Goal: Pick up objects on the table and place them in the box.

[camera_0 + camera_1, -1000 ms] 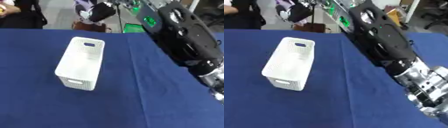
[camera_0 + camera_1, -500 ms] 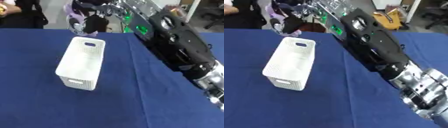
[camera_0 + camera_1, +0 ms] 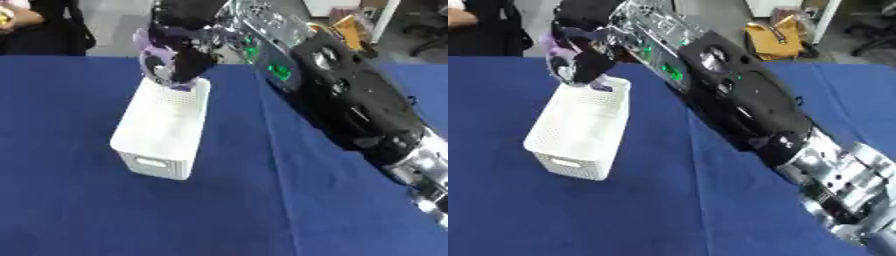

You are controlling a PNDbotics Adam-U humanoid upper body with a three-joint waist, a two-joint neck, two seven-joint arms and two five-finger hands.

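Placing step: right hand (image 3: pixel 179 60), fingers curled round a pale purple object (image 3: pixel 153 57), is hovering over the far end of the white perforated plastic box (image 3: pixel 166 130) near the blue worktop's (image 3: pixel 87 210) far edge; next, presumably, opening to drop it inside.

Matt blue cloth is covering the surface (image 3: pixel 219 210), lying smooth. The box (image 3: pixel 166 131) is showing white perforated plastic. The right robot hand (image 3: pixel 179 60) is looking matt black, its arm casing (image 3: pixel 745 100) gleaming glossy black with silver metal joints (image 3: pixel 842 185) nearer.
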